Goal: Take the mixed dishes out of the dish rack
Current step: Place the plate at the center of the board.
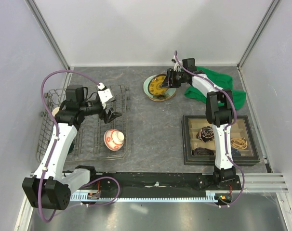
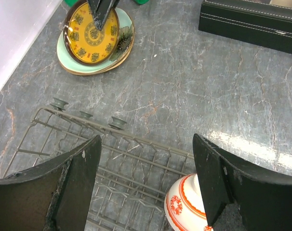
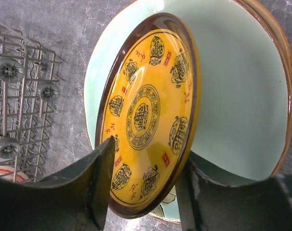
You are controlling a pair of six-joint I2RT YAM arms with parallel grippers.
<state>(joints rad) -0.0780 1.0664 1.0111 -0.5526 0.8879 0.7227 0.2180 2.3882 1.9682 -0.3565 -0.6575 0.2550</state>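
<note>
The grey marbled worktop carried everything. At its left side lay the dish rack, a large grey wire frame with rows of upright tines, and the left arm reached over it. Towards the right, near the right arm's base, sat a black compartmented tray with small dark and tan items in its cells. A green cloth was bunched at the far right, behind that tray.

Out of the rack, on the worktop near the back wall, the pale green plate lay flat, between the rack and the cloth. The yellow-gold patterned plate stood tilted over it, one edge raised and its patterned face turned towards the rack.

The red-and-white patterned bowl sat in the rack's near right corner, its rounded outside facing up.

The right gripper was opening around the rim of the yellow-gold plate. In the right wrist view one finger lay on the patterned face and the other behind the rim, so the plate was between them but no longer pinched.

The left gripper hung above the rack's right part with its fingers spread wide and nothing between them. In the left wrist view the bowl showed just below the right finger, not touching it.
</note>
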